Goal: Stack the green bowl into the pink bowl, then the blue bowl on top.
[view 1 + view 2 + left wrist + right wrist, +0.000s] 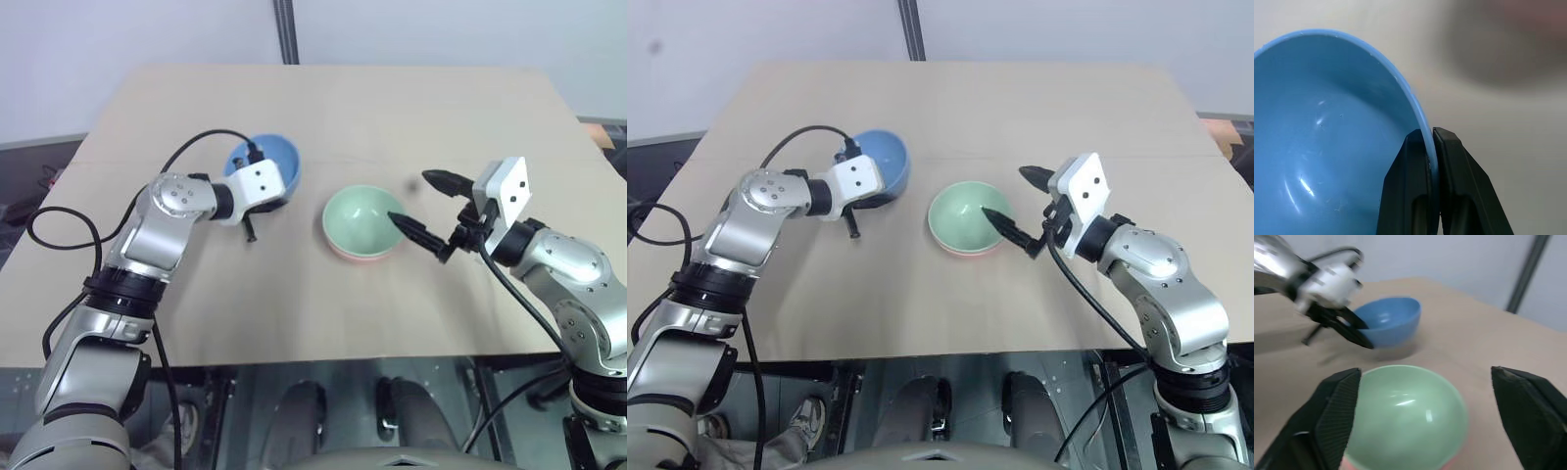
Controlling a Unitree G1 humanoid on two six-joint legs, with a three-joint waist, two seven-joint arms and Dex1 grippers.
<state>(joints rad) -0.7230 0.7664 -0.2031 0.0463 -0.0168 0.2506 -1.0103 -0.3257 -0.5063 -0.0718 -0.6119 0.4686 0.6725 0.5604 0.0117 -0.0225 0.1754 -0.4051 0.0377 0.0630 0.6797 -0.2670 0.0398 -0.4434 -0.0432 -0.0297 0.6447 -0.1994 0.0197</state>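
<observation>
**Blue bowl pinched at the rim, green bowl nested in pink**

Nearest the robot, the right gripper [429, 211] hangs above the light wooden table [411, 108] with its two black fingers spread wide, holding nothing. One fingertip reaches over the near right edge of the green bowl [361, 221]; the other points out over bare tabletop just beyond it. From the right wrist view, the two fingers stand far apart on either side of the green bowl [1406, 413], apart from its rim.

The green bowl sits upright near the middle of the table, nested inside the pink bowl [364, 258], of which a thin salmon band shows beneath the green rim on the side toward the robot. A sliver of that pink also shows under the green bowl in the right wrist view.

Farther back and to the robot's left is the blue bowl [281, 159]. The left gripper [1431, 147] is pressed together on its rim, one finger inside the bowl and one outside, the thin blue wall caught between them. The bowl is tilted, its mouth turned toward the left arm. In the right wrist view, the blue bowl [1391, 325] is well apart from the stacked pair, with a soft shadow under it. Whether its base touches the table I cannot tell.

A dark pole [285, 29] rises behind the table's far edge.
</observation>
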